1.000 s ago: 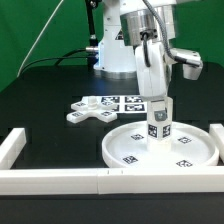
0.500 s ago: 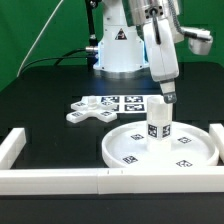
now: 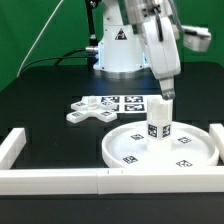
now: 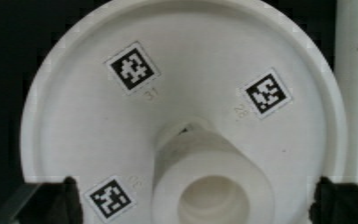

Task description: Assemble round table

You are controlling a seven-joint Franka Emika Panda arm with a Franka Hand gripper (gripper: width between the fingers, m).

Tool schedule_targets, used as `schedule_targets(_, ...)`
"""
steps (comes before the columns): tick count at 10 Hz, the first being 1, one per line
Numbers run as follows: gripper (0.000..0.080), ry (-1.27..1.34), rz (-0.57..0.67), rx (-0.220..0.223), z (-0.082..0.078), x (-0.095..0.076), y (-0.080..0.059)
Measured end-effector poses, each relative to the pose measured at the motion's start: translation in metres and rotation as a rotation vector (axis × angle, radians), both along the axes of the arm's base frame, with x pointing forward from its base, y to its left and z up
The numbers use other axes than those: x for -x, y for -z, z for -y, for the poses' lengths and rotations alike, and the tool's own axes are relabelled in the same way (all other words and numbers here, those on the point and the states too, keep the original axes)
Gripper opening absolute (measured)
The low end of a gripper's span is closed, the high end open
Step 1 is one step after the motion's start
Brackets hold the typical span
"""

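— Where is the leg (image 3: 160,128)?
— Upright at the middle of the round disc (image 3: 118,150), which lies flat by the worktop (image 3: 45,95) edge with the white rail (image 3: 60,180)
— And the hand (image 3: 165,98)?
— Just above the leg, fingers spread, holding nothing

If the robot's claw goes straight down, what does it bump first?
Probably the leg standing on the round disc; the open gripper hangs right above it, though it might straddle the leg instead.
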State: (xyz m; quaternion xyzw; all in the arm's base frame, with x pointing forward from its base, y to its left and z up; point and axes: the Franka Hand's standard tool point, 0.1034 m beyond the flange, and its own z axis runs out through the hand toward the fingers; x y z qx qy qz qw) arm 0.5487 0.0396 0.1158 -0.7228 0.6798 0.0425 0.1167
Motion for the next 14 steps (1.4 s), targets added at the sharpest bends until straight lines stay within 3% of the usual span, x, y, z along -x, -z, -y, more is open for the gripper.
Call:
schedule_targets(2, 0.0649, -0.083, -0.009, -0.017, 0.0, 0.005, -0.007)
schedule_targets(6, 0.0649, -0.382, 0.061, 0.01, 0.003, 0.006, -0.005)
schedule_targets(8, 0.0649, -0.629, 0.094, 0.026, 0.02, 0.02, 0.001)
schedule_targets(10, 0.0649, -0.865, 0.102, 0.054, 0.034, 0.034, -0.001)
schedule_targets(14, 0.0649, -1.013, 0.134, 0.072, 0.036, 0.034, 0.0)
